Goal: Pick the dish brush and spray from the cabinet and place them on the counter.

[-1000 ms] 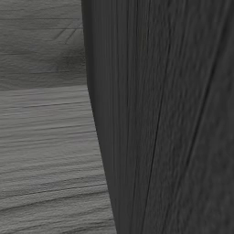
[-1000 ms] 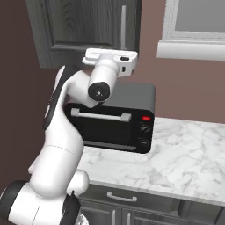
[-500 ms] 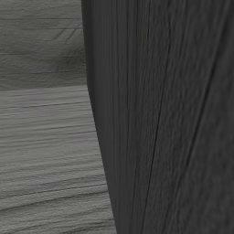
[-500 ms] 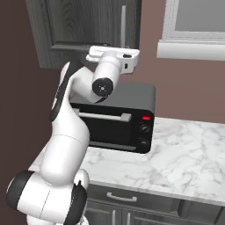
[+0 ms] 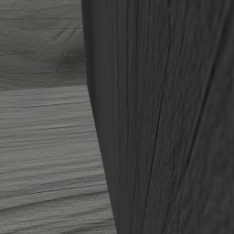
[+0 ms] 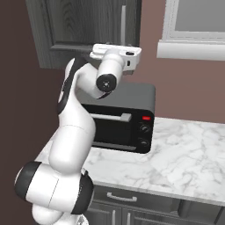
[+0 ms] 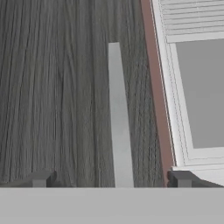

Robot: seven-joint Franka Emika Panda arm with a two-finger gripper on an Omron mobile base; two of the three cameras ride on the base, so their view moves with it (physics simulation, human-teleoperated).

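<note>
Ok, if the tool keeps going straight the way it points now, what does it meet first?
Most likely the cabinet door's handle: in the hand view the bar runs up between the open tool's fingertips, with the dark cabinet door behind it. The remaining gap is hard to judge.

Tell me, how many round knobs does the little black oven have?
2 can be made out, both on the toaster oven's right side: the upper knob under the red light, the lower knob just beneath it.

You're in a kitchen. A black toaster oven [image 6: 121,121] sits on a marble counter [image 6: 184,158] with drawers [image 6: 132,204] beneath. Dark wood cabinets [image 6: 88,26] hang above, beside a white-framed window [image 6: 195,26].
</note>
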